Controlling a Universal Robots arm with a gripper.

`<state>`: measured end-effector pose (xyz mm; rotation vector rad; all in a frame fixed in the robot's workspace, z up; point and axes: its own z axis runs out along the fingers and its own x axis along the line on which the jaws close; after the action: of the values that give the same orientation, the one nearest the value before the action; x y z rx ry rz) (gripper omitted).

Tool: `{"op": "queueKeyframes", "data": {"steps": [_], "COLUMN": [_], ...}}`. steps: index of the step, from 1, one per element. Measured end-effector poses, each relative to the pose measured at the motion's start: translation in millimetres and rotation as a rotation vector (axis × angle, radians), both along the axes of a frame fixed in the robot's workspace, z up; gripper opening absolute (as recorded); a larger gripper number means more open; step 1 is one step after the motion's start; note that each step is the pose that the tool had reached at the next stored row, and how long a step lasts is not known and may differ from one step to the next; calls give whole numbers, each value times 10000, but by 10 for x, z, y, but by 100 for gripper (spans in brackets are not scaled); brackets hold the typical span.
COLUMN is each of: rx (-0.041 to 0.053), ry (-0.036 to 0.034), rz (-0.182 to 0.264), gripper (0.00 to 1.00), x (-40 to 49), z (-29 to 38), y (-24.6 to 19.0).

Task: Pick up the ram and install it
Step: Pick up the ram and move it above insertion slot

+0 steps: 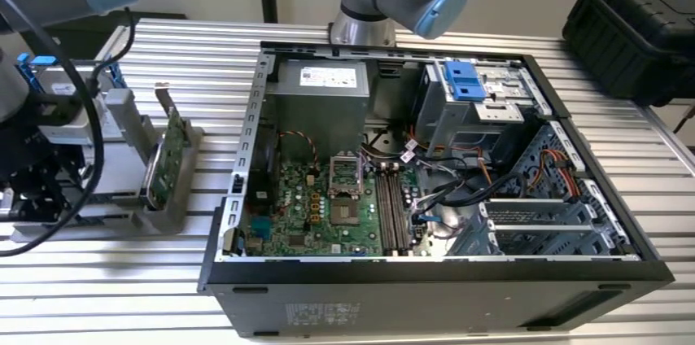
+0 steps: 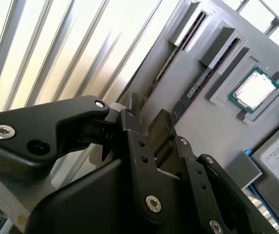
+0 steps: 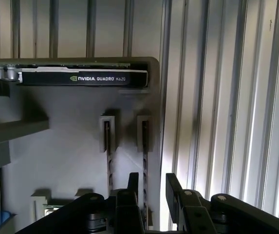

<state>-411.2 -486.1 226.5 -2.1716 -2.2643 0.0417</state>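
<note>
The black, angular gripper (image 3: 151, 183) stood unclenched. Its two blunt fingers (image 3: 172, 185) were parted on either side of the ram (image 3: 144, 151), a thin stick standing on edge in a narrow slot of the matt grey holder (image 3: 71, 146). Whether they touched it could not be told. A second stick (image 3: 109, 156) sat in the neighbouring slot (the one farther from the holder's edge). A slim graphics card (image 3: 83, 78) lay along another edge, beside the ribbed aluminium table (image 3: 236, 97). The holder stood at the exterior view's left of the open computer case (image 1: 434, 280).

Open computer case (image 1: 434, 300) on slatted table (image 1: 109, 304), green card (image 1: 171, 154) upright in grey holder (image 1: 174, 198)
</note>
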Motion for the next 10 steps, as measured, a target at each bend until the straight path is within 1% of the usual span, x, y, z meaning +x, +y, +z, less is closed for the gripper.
{"op": "queueKeyframes", "data": {"steps": [10], "rx": [1], "ry": [-2], "rz": [26], "gripper": [100], "x": [0], "z": [-13], "y": [-1]}}
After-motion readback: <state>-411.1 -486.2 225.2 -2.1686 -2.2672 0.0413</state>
